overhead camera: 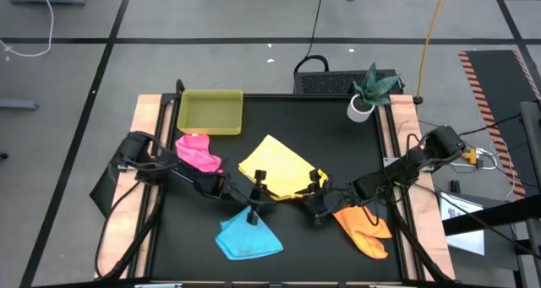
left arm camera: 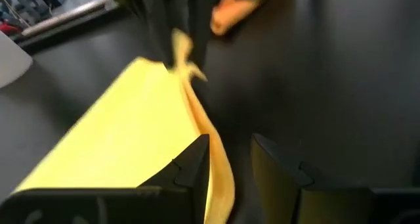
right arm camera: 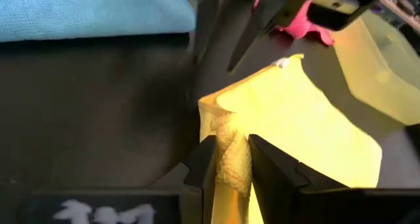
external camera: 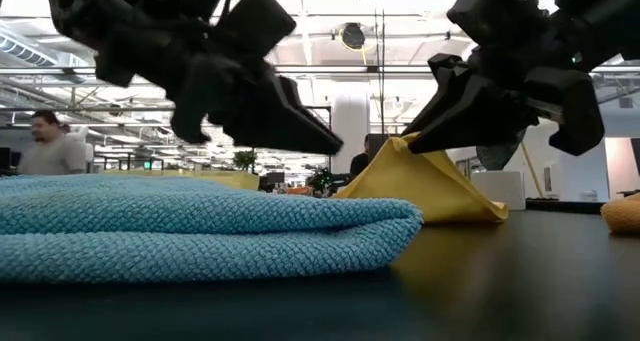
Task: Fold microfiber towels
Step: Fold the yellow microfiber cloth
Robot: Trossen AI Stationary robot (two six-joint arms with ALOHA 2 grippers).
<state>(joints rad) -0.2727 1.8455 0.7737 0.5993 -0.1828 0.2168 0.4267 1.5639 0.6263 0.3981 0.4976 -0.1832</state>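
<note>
The yellow towel point(overhead camera: 275, 165) lies mid-table, with one corner raised to a peak point(external camera: 400, 146). My right gripper point(overhead camera: 317, 187) is shut on that corner. My left gripper point(overhead camera: 258, 187) is open at the towel's near left. Its fingers stand on either side of the towel's near edge point(left arm camera: 220, 178). The sky blue towel point(overhead camera: 247, 235) lies folded at the near middle. The orange towel point(overhead camera: 365, 229) lies crumpled at the near right. The pink towel point(overhead camera: 199, 153) lies bunched on the left, by the tray. My right gripper pinches a bunched corner of the yellow towel point(right arm camera: 231, 152) between its two fingers. One layer or several, I cannot tell. The fingers slant down from the table's right. The corner is lifted off the table, and the rest of the towel slopes down onto the table point(external camera: 470, 206).
A yellow-green tray point(overhead camera: 211, 112) stands at the far left of the black mat. A small potted plant point(overhead camera: 365, 94) stands at the far right corner. A person point(external camera: 50, 146) shows in the room behind the table.
</note>
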